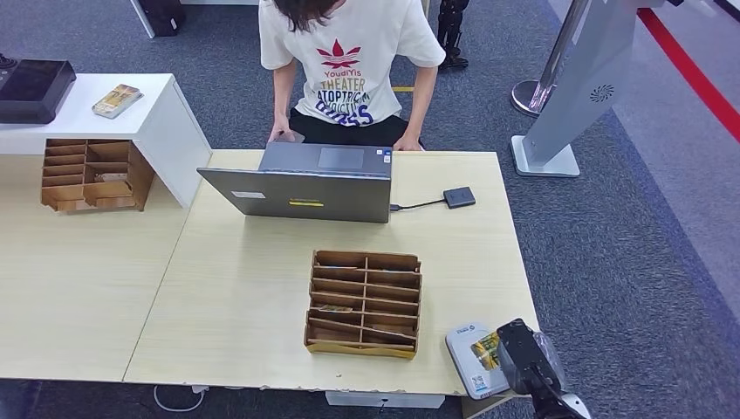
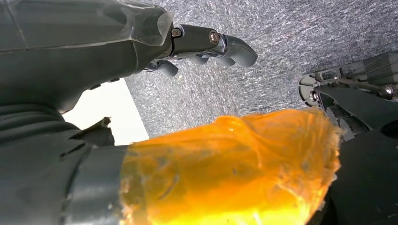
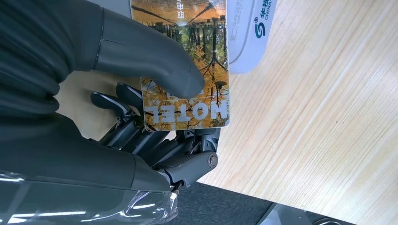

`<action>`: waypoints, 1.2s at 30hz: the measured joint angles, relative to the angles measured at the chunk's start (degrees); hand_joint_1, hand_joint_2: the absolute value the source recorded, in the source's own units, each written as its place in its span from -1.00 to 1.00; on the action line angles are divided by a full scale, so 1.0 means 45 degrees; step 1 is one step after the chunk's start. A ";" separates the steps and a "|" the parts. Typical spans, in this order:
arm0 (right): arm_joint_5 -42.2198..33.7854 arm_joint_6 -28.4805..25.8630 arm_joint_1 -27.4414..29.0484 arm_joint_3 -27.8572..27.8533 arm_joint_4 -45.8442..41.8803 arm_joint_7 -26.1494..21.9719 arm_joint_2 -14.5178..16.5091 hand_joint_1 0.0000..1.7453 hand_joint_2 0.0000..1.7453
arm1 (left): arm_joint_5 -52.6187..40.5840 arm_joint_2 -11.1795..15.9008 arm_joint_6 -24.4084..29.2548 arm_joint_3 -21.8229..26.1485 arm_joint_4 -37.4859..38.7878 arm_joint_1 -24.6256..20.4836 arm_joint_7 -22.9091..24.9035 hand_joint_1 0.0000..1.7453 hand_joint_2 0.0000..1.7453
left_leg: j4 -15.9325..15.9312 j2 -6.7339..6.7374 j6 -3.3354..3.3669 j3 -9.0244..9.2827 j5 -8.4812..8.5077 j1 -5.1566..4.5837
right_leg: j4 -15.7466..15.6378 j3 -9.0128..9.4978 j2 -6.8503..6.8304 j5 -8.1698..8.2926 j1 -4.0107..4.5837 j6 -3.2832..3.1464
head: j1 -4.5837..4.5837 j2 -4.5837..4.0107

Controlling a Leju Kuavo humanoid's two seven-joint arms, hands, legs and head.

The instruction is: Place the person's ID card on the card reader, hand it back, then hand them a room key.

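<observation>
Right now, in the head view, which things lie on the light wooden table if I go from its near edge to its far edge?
Card reader with the right hand at it → wooden slotted organizer → laptop, with the small black box on its cable beside it → the person's hands at the far edge.

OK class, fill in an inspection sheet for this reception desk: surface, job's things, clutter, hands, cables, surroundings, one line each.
Surface: light wooden desk, with a white raised counter at its far left.
Job's things: card printed HOTEL held over the white card reader at the desk's near right corner; wooden slotted rack mid-desk.
Clutter: open laptop; second slotted rack; small packet on the counter.
Hands: right hand pinches the card, thumb on its face; left hand holds nothing, above carpet.
Cables: laptop lead to a small dark box.
Surroundings: seated person; grey carpet; floor stand.
</observation>
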 joint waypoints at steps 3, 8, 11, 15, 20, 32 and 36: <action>0.0004 -0.0005 0.0016 0.0000 -0.0004 0.0000 0.0000 1.00 1.00 | -0.0027 -0.0001 0.0000 0.0000 0.0002 0.0000 0.0000 -1.00 -1.00 | 0.0000 0.0000 0.0000 0.0002 0.0000 0.0000 | 0.0000 -0.0001 0.0000 0.0000 0.0000 0.0000 | 0.0000 0.0000; 0.0008 -0.0200 0.0322 -0.0006 -0.0228 -0.0002 -0.0130 1.00 1.00 | -0.0175 -0.0013 0.0000 0.0000 0.0003 0.0003 0.0012 -1.00 -1.00 | 0.0001 -0.0004 0.0001 0.0002 -0.0001 -0.0001 | -0.0001 -0.0002 -0.0002 -0.0001 0.0000 0.0001 | 0.0000 0.0000; -0.0089 -0.0458 0.0721 -0.0036 -0.0519 -0.0039 -0.0332 1.00 1.00 | -0.0265 -0.0035 0.0000 0.0000 0.0001 0.0004 0.0038 -1.00 -1.00 | 0.0000 -0.0005 0.0009 -0.0001 -0.0007 -0.0001 | -0.0002 -0.0002 -0.0003 -0.0003 -0.0001 0.0003 | 0.0000 0.0000; -0.0242 -0.0664 0.1183 -0.0086 -0.0860 -0.0093 -0.0612 1.00 1.00 | -0.0369 -0.0098 0.0000 0.0000 -0.0001 -0.0001 0.0128 -1.00 -1.00 | 0.0001 0.0000 0.0015 -0.0001 -0.0012 -0.0003 | -0.0006 -0.0002 -0.0001 -0.0004 -0.0001 0.0004 | 0.0000 0.0000; -0.0491 -0.0986 0.1774 -0.0251 -0.1241 -0.0199 -0.0896 1.00 1.00 | -0.0525 -0.0185 0.0000 0.0000 0.0001 -0.0006 0.0228 -1.00 1.00 | 0.0001 -0.0001 0.0019 -0.0001 -0.0015 -0.0004 | -0.0008 0.0001 -0.0003 -0.0004 -0.0002 0.0004 | 0.0000 0.0000; -0.0602 -0.1365 0.2439 -0.0374 -0.1660 -0.0230 -0.1160 1.00 1.00 | -0.0635 -0.0221 0.0034 -0.0005 0.0000 -0.0063 0.0248 -1.00 1.00 | 0.0001 0.0002 0.0019 0.0002 -0.0014 -0.0003 | -0.0008 0.0003 0.0000 -0.0004 -0.0001 0.0004 | 0.0000 0.0000; -0.0602 -0.1534 0.2558 -0.0374 -0.1757 -0.0228 -0.1171 1.00 1.00 | -0.0670 -0.0206 0.0039 -0.0006 0.0000 -0.0097 0.0245 -1.00 1.00 | 0.0001 0.0002 0.0018 0.0001 -0.0014 -0.0003 | -0.0008 0.0003 0.0000 -0.0004 -0.0001 0.0004 | 0.0000 0.0000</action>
